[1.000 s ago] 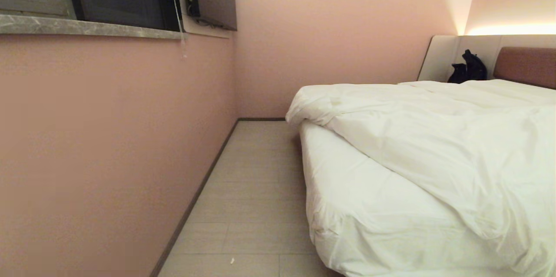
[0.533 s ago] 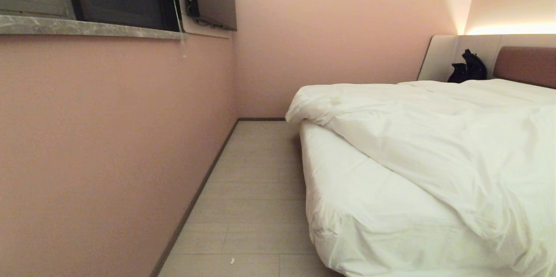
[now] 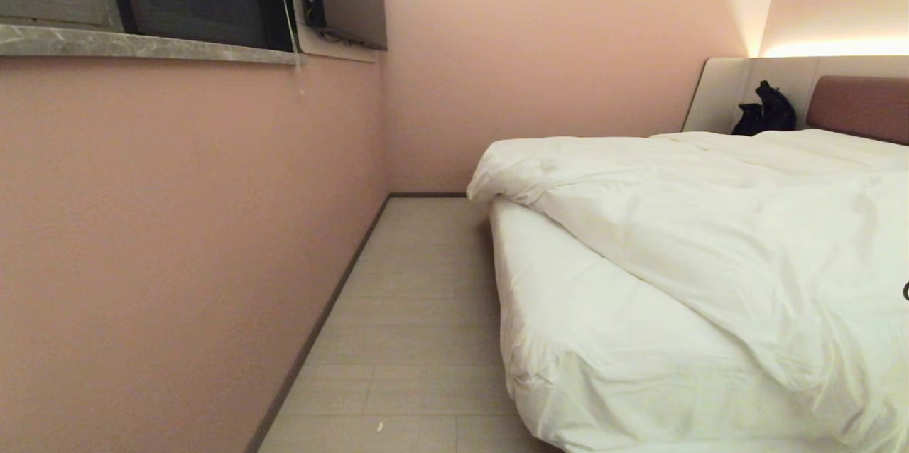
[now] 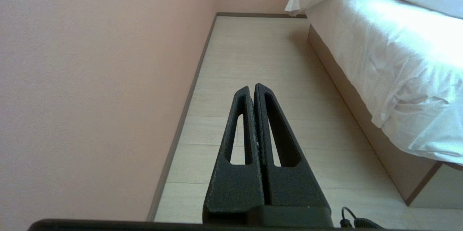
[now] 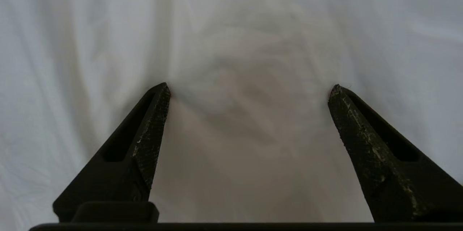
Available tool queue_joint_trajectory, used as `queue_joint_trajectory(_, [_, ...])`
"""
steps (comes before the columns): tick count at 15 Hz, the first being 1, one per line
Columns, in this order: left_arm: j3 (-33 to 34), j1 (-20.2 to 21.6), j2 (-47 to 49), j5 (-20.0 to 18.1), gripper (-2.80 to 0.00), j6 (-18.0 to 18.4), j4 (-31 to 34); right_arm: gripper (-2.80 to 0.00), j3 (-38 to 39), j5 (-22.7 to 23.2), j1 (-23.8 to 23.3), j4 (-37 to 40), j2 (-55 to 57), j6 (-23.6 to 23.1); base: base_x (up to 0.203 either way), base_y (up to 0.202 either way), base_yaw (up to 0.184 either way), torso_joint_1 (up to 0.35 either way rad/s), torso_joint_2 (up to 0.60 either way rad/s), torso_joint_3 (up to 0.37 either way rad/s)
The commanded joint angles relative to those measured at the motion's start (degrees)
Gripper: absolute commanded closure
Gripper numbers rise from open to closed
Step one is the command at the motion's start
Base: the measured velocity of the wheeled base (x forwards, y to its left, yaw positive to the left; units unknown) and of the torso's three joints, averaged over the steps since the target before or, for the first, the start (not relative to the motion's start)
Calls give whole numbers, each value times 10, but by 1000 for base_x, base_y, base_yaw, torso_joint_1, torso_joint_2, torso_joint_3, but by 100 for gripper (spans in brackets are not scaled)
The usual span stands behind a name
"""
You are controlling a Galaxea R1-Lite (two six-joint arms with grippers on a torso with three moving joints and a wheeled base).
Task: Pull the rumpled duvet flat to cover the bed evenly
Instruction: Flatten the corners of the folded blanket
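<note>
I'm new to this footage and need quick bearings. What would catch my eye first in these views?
First the puffy white duvet, lying rumpled and slanted across the bed on the right, leaving the near corner's sheet bare. Next, the right gripper, its fingers spread wide with the tips against white fabric. The left gripper is shut, over the floor beside the pink wall.

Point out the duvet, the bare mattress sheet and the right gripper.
duvet (image 3: 710,226), head view, on its creased top surface.
mattress sheet (image 3: 603,339), head view, on the uncovered near corner of the bed.
right gripper (image 5: 249,88), right wrist view, midway between its open fingertips.
</note>
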Motion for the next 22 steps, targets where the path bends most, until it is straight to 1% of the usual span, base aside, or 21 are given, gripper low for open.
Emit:
queue_joint_trajectory(1, [0, 0, 0, -1, 0, 0, 0, -280, 0, 26, 28, -36, 11, 1, 0, 0, 0, 0, 0, 0])
queue_joint_trajectory(2, [0, 0, 0, 0, 0, 0, 0, -280, 0, 27, 30, -37, 12, 1, 0, 0, 0, 0, 0, 0])
queue_joint_trajectory(4, [0, 0, 0, 0, 0, 0, 0, -280, 0, 23, 68, -43, 18, 4, 0, 0, 0, 0, 0, 0])
queue_joint_trajectory(6, [0, 0, 0, 0, 0, 0, 0, -280, -1, 17, 89, -54, 20, 3, 0, 0, 0, 0, 0, 0])
queue_joint_trajectory(9, [0, 0, 0, 0, 0, 0, 0, -280, -1, -7, 119, -78, 23, -4, 0, 0, 0, 0, 0, 0])
queue_joint_trajectory(12, [0, 0, 0, -1, 0, 0, 0, -280, -1, -44, 147, -81, 25, -23, 0, 0, 0, 0, 0, 0])
queue_joint_trajectory(13, [0, 0, 0, 0, 0, 0, 0, -280, 0, -75, 167, -81, 26, -25, 0, 0, 0, 0, 0, 0])
queue_joint_trajectory(14, [0, 0, 0, 0, 0, 0, 0, -280, 0, -88, 176, -80, 26, -26, 0, 0, 0, 0, 0, 0])
queue_joint_trajectory(18, [0, 0, 0, 0, 0, 0, 0, -280, 0, -123, 205, -79, 24, -23, 0, 0, 0, 0, 0, 0])
queue_joint_trajectory(19, [0, 0, 0, 0, 0, 0, 0, -280, 0, -126, 207, -79, 24, -24, 0, 0, 0, 0, 0, 0])
queue_joint_trajectory(20, [0, 0, 0, 0, 0, 0, 0, 0, 0, -126, 207, -79, 24, -24, 0, 0, 0, 0, 0, 0])
queue_joint_trajectory(22, [0, 0, 0, 0, 0, 0, 0, 0, 0, -129, 207, -77, 19, -24, 0, 0, 0, 0, 0, 0])
